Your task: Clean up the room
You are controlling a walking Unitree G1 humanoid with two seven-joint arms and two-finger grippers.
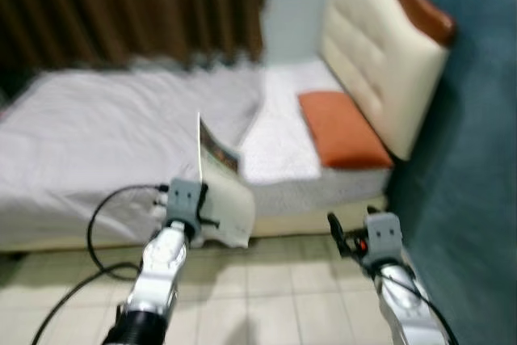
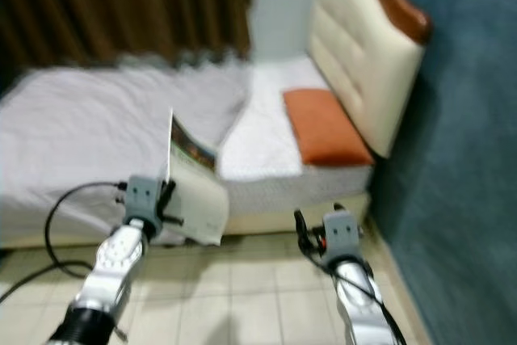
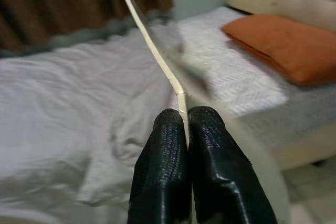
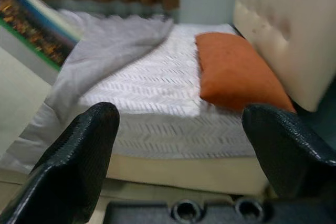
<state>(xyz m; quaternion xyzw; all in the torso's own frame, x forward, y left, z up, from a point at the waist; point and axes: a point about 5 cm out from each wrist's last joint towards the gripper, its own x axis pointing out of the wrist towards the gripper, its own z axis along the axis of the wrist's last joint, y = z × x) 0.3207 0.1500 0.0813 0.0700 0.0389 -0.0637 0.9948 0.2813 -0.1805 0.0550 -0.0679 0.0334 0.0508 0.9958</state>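
My left gripper [image 1: 200, 199] is shut on a thin magazine [image 1: 224, 191], pale with a printed picture along its top edge; it stands upright in front of the bed's near side. In the left wrist view the two black fingers [image 3: 165, 145] pinch the magazine's edge [image 3: 152, 45]. My right gripper [image 1: 335, 228] is open and holds nothing, low over the tiled floor near the bed's head corner. Its wide-apart fingers [image 4: 79, 156] frame the bed and the orange pillow [image 4: 233, 72].
A bed [image 1: 113, 135] with a rumpled grey-white sheet spans the view, with a cream padded headboard [image 1: 380, 62] at the right. An orange pillow [image 1: 343, 131] lies by the headboard. Brown curtains [image 1: 129, 6] hang behind. A blue wall [image 1: 477, 159] is close on the right. Beige floor tiles [image 1: 275, 288] lie below.
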